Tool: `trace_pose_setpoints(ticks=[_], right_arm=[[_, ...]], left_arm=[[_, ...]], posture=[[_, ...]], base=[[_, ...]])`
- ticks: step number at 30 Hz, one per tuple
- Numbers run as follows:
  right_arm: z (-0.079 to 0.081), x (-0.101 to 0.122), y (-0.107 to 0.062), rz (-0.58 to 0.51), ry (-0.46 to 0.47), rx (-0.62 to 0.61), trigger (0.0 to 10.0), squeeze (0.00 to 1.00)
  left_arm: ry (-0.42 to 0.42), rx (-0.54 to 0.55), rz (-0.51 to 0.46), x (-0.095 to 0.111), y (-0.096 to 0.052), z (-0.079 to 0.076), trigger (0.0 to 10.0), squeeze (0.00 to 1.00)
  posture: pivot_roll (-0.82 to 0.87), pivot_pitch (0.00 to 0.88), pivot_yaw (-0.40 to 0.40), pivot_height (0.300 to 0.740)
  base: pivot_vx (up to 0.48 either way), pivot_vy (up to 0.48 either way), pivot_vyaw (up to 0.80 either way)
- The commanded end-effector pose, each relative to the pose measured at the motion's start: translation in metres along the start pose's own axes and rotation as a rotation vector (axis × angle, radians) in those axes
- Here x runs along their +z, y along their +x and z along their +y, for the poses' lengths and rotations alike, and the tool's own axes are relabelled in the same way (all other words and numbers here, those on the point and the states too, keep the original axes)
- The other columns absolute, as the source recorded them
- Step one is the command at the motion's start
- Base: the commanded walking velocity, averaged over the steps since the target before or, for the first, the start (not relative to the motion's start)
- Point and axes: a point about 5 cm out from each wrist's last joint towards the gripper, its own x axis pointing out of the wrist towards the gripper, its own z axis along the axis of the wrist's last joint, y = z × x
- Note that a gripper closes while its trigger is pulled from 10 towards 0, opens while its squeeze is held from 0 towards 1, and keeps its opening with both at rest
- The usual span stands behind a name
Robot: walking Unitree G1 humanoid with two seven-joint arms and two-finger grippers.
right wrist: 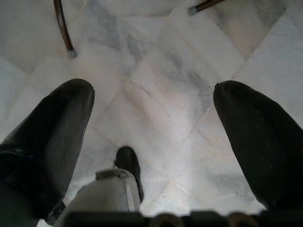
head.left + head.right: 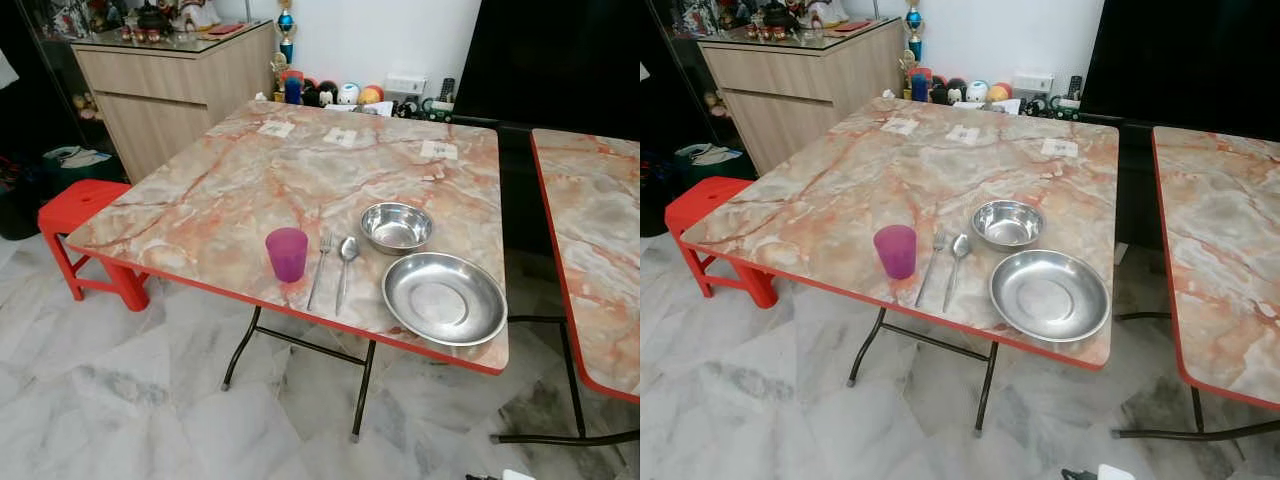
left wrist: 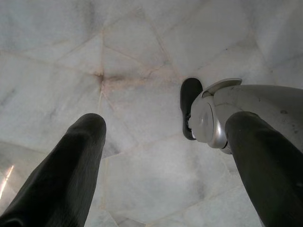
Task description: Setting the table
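On the marbled surface [image 2: 230, 190] near its front edge, a purple cup [image 2: 287, 253], fork [image 2: 321, 268], spoon [image 2: 345, 268], small bowl [image 2: 397, 226] and steel plate [image 2: 444, 297] sit close together. The left arm hangs idle and the right arm moves over the floor, left end effector [image 3: 161, 156] and right end effector [image 1: 151, 127] spread apart, holding nothing. Any reach should probably come from the near edge, low and slow, since the cup looks light and tippable.
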Motion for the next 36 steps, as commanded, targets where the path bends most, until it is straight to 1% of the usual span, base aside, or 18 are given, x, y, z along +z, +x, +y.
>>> trace_pose_setpoints(ticks=[1,2,3,4,6,8,16,19,21,22,23,26,27,30,31,34,35,36], right_arm=[[-0.002,-0.004,-0.002,-0.010,0.019,-0.034,10.0,0.00],[-0.002,0.013,0.001,-0.082,0.030,-0.034,10.0,0.00],[-0.010,0.029,0.003,-0.148,0.020,-0.053,10.0,0.00],[-0.012,0.043,0.004,-0.214,0.021,-0.055,10.0,0.00],[-0.009,0.057,0.004,-0.304,0.016,-0.043,10.0,0.00],[0.000,0.068,0.001,-0.396,0.015,-0.009,10.0,0.00],[0.002,0.080,-0.005,-0.507,0.045,-0.006,10.0,0.00],[0.007,0.083,-0.011,-0.564,-0.043,0.053,10.0,0.00],[0.013,0.086,-0.020,-0.614,-0.078,0.120,10.0,0.00],[0.013,0.089,-0.024,-0.634,-0.091,0.125,10.0,0.00],[0.013,0.090,-0.026,-0.647,-0.098,0.127,10.0,0.00],[0.008,0.102,-0.039,-0.717,-0.065,0.105,10.0,0.00],[0.008,0.103,-0.040,-0.724,-0.068,0.102,10.0,0.00],[0.005,0.132,-0.055,-0.841,-0.010,0.022,10.0,0.00],[0.005,0.134,-0.056,-0.846,-0.012,0.023,10.0,0.00],[0.012,0.156,-0.063,-0.905,0.021,0.018,10.0,0.00],[0.017,0.167,-0.065,-0.934,0.027,0.030,10.0,0.00],[0.019,0.171,-0.065,-0.942,0.033,0.035,10.0,0.00]], left_arm=[[0.012,0.001,0.015,-0.006,-0.002,0.003,10.0,0.00],[0.012,0.001,0.016,-0.006,-0.002,0.004,10.0,0.00],[0.014,0.001,0.016,-0.006,-0.002,0.004,10.0,0.00],[0.014,0.001,0.016,-0.006,-0.002,0.004,10.0,0.00],[0.013,0.001,0.016,-0.006,-0.002,0.004,10.0,0.00],[0.013,0.001,0.014,-0.006,-0.002,0.004,10.0,0.00],[0.017,-0.005,0.013,-0.005,-0.002,0.002,10.0,0.00],[0.027,-0.014,0.014,-0.005,-0.001,0.001,10.0,0.00],[0.036,-0.018,0.015,-0.004,-0.001,0.001,10.0,0.00],[0.042,-0.019,0.016,-0.004,-0.001,0.001,10.0,0.00],[0.046,-0.020,0.016,-0.003,-0.001,0.001,10.0,0.00],[0.038,-0.014,0.012,-0.003,-0.001,0.001,10.0,0.00],[0.038,-0.013,0.012,-0.003,-0.001,0.002,10.0,0.00],[0.039,-0.013,0.011,-0.002,-0.001,0.002,10.0,0.00],[0.038,-0.013,0.011,-0.002,-0.001,0.002,10.0,0.00],[0.037,-0.014,0.011,-0.002,-0.001,0.001,10.0,0.00],[0.035,-0.013,0.010,-0.002,-0.001,0.001,10.0,0.00],[0.034,-0.014,0.010,-0.002,-0.001,0.001,10.0,0.00]], posture=[[0.02,0.041,0.010,0.740],[0.02,0.042,0.010,0.740],[0.02,0.044,0.009,0.740],[0.02,0.045,0.009,0.740],[0.02,0.047,0.008,0.740],[0.02,0.049,0.007,0.740],[-0.01,0.054,0.009,0.740],[-0.02,0.057,0.023,0.740],[-0.03,0.061,0.029,0.740],[-0.04,0.062,0.030,0.740],[-0.04,0.062,0.030,0.740],[-0.04,0.063,0.030,0.740],[-0.04,0.061,0.030,0.740],[-0.04,0.058,0.028,0.740],[-0.04,0.057,0.027,0.740],[-0.04,0.055,0.026,0.740],[-0.03,0.052,0.028,0.740],[-0.03,0.052,0.028,0.740]], base=[[0.000,0.000,0.00],[0.000,0.000,0.00],[0.000,0.000,0.00],[0.000,0.000,0.00],[0.000,0.000,0.00],[0.000,0.000,0.00],[0.000,0.000,0.00],[0.000,0.000,0.00],[0.000,0.000,0.00],[0.000,0.000,0.00],[0.000,0.000,0.00],[0.000,0.000,0.00],[0.000,0.000,0.00],[0.000,0.000,0.00],[0.000,0.000,0.00],[0.000,0.000,0.00],[0.000,0.000,0.00],[0.000,0.000,0.00]])
